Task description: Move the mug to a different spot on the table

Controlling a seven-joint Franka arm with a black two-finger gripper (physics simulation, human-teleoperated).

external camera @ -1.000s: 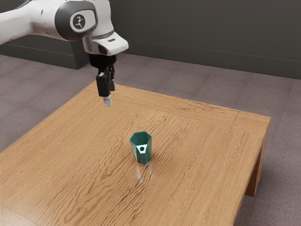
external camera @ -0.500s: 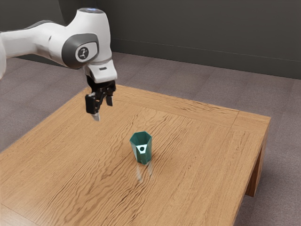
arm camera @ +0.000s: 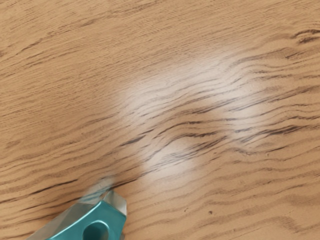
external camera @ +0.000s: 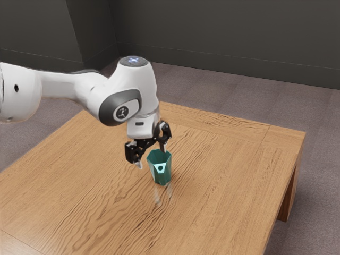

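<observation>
- Teal and faceted, the mug (external camera: 159, 167) stands upright near the middle of the wooden bench (external camera: 228, 175). A pale, angular patch with a dark round hole in it faces the exterior camera.
- A faint reflection of the mug lies on the polished wood just in front of it.
- A white arm (external camera: 79, 93) comes in from the exterior view's left and bends its hand down over the mug.
- The jaws are spread wide and hang low, at the height of the mug's rim.
- One black finger (external camera: 136, 154) reaches down just beside the mug's wall on the exterior view's left. The other sits close behind the rim, toward the exterior view's right.
- I cannot tell whether either finger touches the mug. It is not pinched from two sides.
- In the wrist view, a teal corner of the mug (arm camera: 85, 222) with its handle opening sits close under the hand. Beyond it runs the bench's (arm camera: 200, 100) dark wavy grain, with a pale sheen across it.
- Grey-brown floor (external camera: 239, 90) surrounds the bench, and a dark wall (external camera: 239, 32) rises behind it.
</observation>
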